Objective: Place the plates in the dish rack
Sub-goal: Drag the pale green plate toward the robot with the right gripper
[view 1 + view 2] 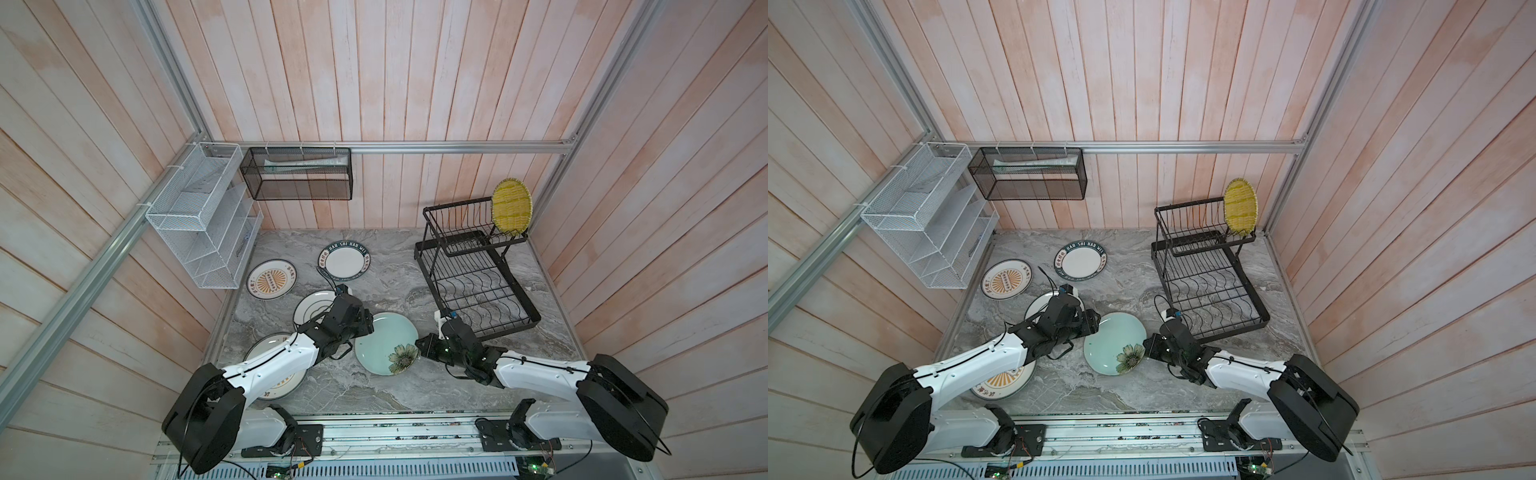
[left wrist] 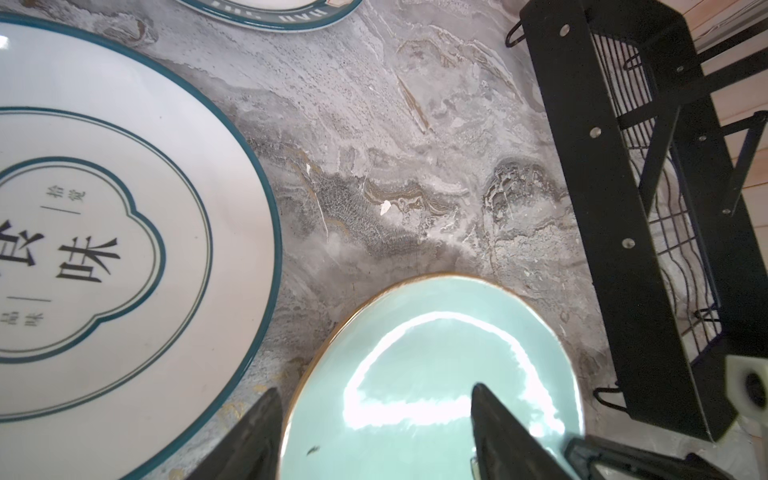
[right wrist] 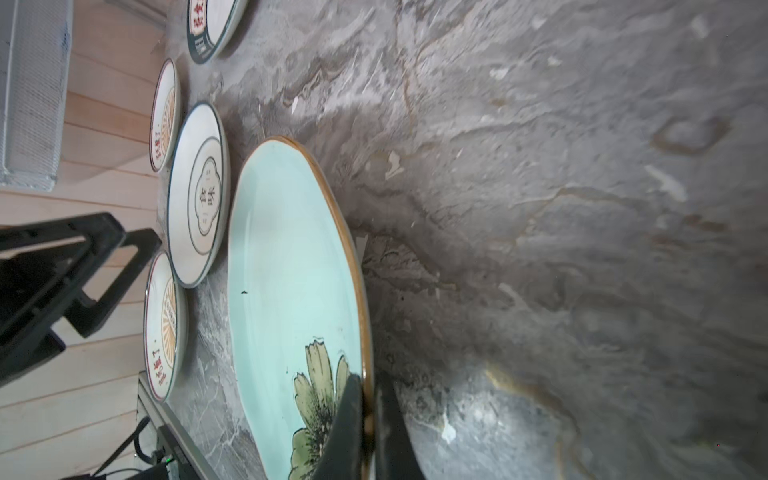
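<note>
- The right fingers (image 3: 347,419) are closed on the rim of the teal plate (image 1: 384,338), pinching it at the flower, on the side facing the right arm.
- The left fingers (image 2: 498,428) stand wide apart and grip nothing. In the left wrist view the plate's opposite rim runs between them, and I cannot tell whether they touch it.
- The teal plate sits near the front middle of the surface (image 1: 399,270). Whether its pinched edge is raised off it I cannot tell.
- The dish rack (image 1: 478,291) stands to the right of the plate and farther back, near but apart, so the right arm is the nearer one.
- Its lower tray (image 1: 484,301) runs lengthwise away from the robot. By my reading, the plate must be turned on edge to seat in the wavy wires.
- The upper basket (image 1: 459,220) holds the yellow plate (image 1: 512,205) upright at its right end. The lower tray holds nothing.
- Lying flat to the left are the ringed white plate (image 1: 309,307), the lettered-rim plate (image 1: 345,261), and two sunburst plates (image 1: 272,279) (image 1: 286,384), the nearer one partly under the left arm.
- The black mesh box (image 1: 297,174) on the back wall holds a pale flat item I cannot identify.
</note>
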